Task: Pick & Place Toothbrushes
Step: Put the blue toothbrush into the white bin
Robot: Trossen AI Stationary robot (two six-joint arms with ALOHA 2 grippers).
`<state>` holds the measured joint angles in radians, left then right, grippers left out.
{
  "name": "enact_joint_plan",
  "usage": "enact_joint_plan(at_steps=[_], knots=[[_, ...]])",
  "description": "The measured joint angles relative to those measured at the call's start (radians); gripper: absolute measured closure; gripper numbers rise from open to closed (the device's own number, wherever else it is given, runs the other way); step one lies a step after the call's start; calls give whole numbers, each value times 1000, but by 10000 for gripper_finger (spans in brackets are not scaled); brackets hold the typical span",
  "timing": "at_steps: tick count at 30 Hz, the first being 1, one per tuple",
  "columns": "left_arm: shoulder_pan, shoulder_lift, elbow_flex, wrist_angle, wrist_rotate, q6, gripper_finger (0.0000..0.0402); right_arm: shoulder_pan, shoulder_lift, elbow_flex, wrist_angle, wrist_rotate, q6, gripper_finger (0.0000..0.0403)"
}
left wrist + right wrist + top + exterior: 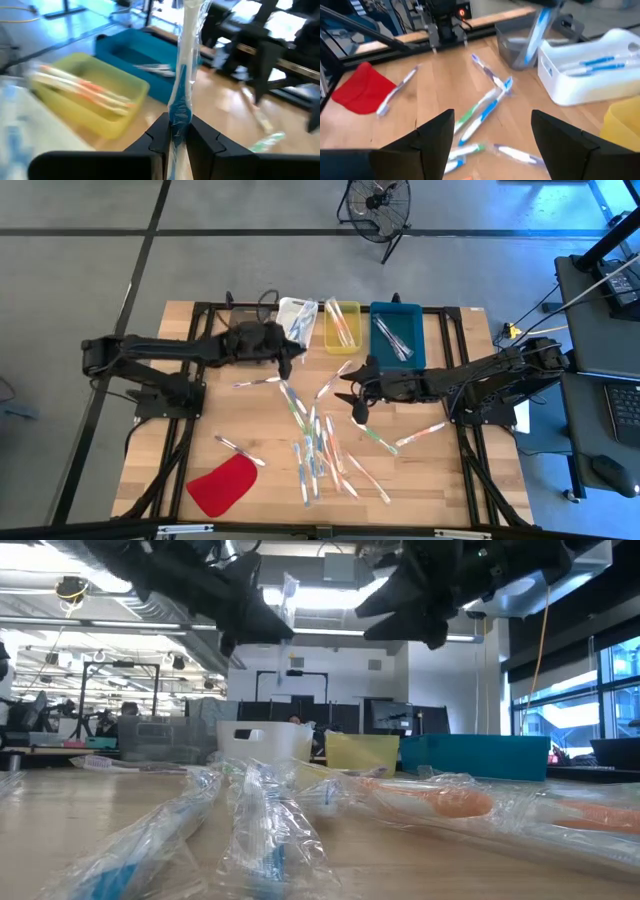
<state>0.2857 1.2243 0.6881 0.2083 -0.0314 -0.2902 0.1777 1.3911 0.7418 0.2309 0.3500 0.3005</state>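
Many wrapped toothbrushes (315,445) lie loose on the wooden table's middle. My left gripper (290,358) hangs by the white bin (297,320), shut on one blue-and-white wrapped toothbrush (187,55); this toothbrush also shows blurred in the right wrist view (535,32). My right gripper (355,395) hovers open over the table's middle, in front of the teal bin (397,332). Nothing is between its fingers (492,132). More toothbrushes lie inside the white, yellow (342,325) and teal bins. My left gripper pinches the wrapped toothbrush between its two fingers (157,135), on its blue stretch (179,112). Most of its length reaches up above the fingertips. The fingers come from the table's left, slanting a little downward, and lie across it. The toothbrush is clear of the table.
A flat red piece (222,485) lies at the near left. A grey bin (520,45) stands left of the white one along the far edge. A fan (378,205) stands on the floor beyond the table. The table's left part is mostly bare wood.
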Motion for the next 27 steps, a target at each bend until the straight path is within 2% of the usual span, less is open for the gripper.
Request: enact_joint_plan(at_steps=[10, 14, 20, 27], knots=[[189, 37, 263, -411, -28, 76, 361, 0, 0, 0, -18, 0, 15, 145], [263, 79, 340, -513, -54, 92, 365, 0, 0, 0, -18, 0, 15, 158], [336, 173, 404, -572, -56, 95, 360, 0, 0, 0, -16, 0, 17, 178], [369, 293, 405, -574, -49, 95, 364, 0, 0, 0, -17, 0, 17, 197]])
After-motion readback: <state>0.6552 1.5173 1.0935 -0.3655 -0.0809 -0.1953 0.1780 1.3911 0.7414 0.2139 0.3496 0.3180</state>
